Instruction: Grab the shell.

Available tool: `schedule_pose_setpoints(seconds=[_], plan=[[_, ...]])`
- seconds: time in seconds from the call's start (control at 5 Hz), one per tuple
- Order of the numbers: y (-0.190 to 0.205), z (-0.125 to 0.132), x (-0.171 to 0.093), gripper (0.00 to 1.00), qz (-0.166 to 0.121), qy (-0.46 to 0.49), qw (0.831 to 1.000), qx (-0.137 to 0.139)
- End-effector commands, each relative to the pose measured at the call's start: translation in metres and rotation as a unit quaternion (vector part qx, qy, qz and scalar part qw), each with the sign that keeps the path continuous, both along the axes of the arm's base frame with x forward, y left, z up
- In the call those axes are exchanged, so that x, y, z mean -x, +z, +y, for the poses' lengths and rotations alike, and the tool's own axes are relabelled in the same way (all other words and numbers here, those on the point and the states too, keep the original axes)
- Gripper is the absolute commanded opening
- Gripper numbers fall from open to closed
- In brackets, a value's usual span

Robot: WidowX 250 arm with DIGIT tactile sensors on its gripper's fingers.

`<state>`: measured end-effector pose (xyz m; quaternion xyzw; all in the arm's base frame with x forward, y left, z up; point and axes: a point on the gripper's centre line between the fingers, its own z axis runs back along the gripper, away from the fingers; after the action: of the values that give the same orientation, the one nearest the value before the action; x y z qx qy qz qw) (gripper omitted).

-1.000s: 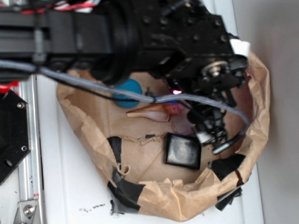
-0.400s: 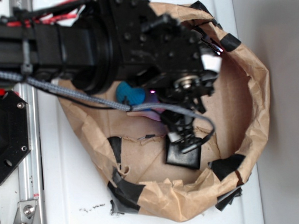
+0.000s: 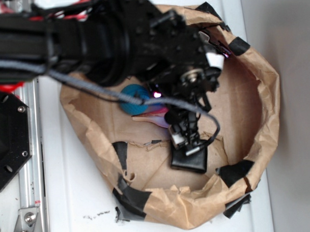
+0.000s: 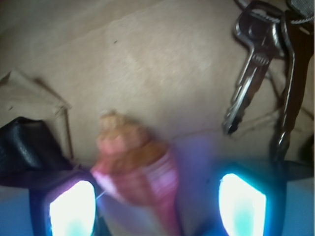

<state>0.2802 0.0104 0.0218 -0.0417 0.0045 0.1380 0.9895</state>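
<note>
The shell [image 4: 135, 162], orange-brown with pinkish stripes and a knobbly wide end, lies on brown paper between my two glowing pads [image 4: 71, 206] in the wrist view. It sits closer to the left pad, with a clear gap to the right one. My gripper [image 4: 156, 204] is open around it. In the exterior view only a small part of the shell [image 3: 156, 118] shows under the black arm, next to the teal ball [image 3: 130, 100]. There the gripper [image 3: 185, 139] points down into the paper basin.
A crumpled brown paper wall [image 3: 269, 91] with black tape rings the work area. A bunch of metal keys [image 4: 256, 69] lies beyond the shell to the right. A black square block [image 3: 188, 159] sits just beside the fingers, seen as a dark shape [image 4: 24, 147] at left.
The arm has swung left from the right side of the basin. It now stands over the shell, hiding most of it in the exterior view.
</note>
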Motion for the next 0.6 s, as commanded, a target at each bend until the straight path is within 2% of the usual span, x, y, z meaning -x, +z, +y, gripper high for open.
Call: schedule_pose_setpoints(seconds=[0.0,0.4], plan=[[0.002,0.014,0.000,0.00,0.004,-0.011,1.000,-0.012],[0.059,0.010,-0.005,0.00,-0.040,-0.018,0.999,0.003]])
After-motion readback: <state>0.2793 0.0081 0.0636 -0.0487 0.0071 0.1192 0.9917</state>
